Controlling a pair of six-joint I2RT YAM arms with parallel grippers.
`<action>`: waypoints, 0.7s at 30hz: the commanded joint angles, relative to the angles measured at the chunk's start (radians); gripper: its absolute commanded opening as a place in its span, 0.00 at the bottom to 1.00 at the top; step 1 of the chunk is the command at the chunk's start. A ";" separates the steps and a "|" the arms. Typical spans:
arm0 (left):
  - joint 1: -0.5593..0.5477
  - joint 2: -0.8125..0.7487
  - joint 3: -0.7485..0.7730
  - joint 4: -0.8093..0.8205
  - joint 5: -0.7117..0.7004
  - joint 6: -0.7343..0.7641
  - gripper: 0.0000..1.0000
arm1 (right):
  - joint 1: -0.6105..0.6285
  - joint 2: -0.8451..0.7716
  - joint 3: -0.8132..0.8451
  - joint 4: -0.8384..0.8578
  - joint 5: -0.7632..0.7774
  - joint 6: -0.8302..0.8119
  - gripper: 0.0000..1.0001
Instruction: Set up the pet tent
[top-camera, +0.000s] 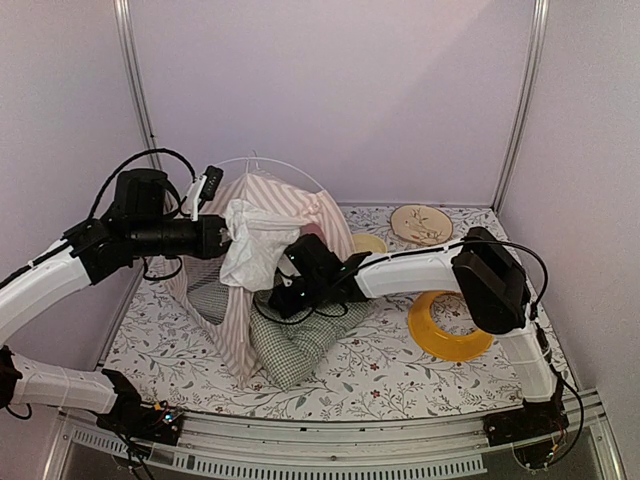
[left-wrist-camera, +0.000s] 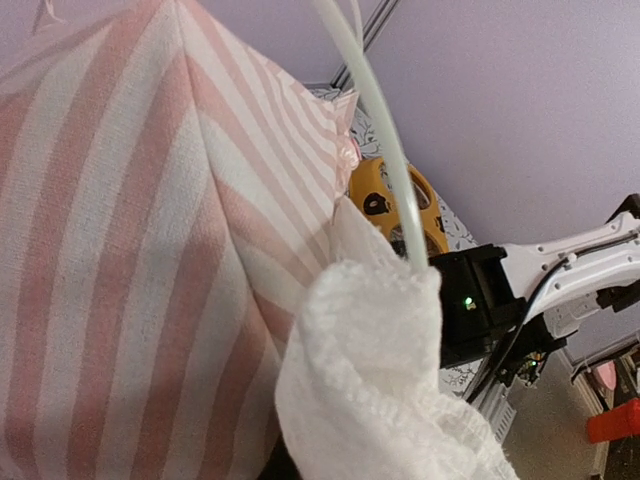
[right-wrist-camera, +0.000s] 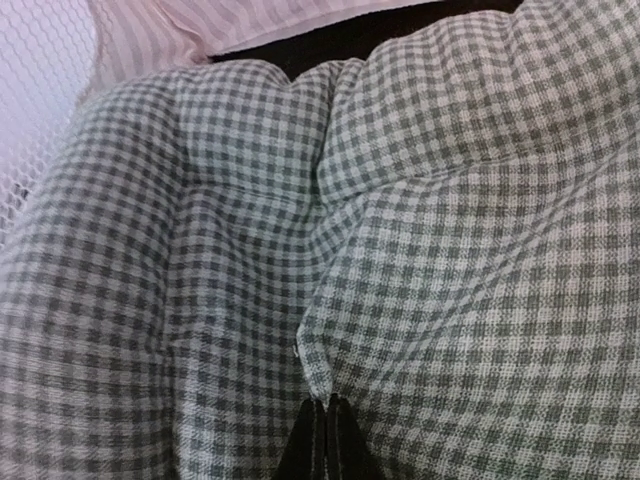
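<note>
Cushion (top-camera: 300, 350) pokes from pet tent (top-camera: 285, 198), yellow ring (top-camera: 440, 345) and plate (top-camera: 421, 224) nearby.

White arm links (top-camera: 410, 272), black joint housings (top-camera: 490, 280), looping black cables (top-camera: 150, 155)

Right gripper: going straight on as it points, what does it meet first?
The checked cushion: the right gripper, jaws shut, points straight into its fabric, seemingly touching a crease; depth is unclear.
</note>
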 joint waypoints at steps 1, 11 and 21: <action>0.003 0.014 -0.053 -0.084 0.075 0.011 0.00 | -0.071 -0.102 0.024 0.110 -0.325 0.148 0.00; -0.011 0.011 -0.066 -0.068 0.211 0.023 0.00 | -0.116 -0.071 0.092 0.239 -0.340 0.355 0.00; -0.010 -0.014 -0.036 -0.096 0.119 0.020 0.00 | -0.077 -0.026 -0.085 0.294 -0.241 0.279 0.43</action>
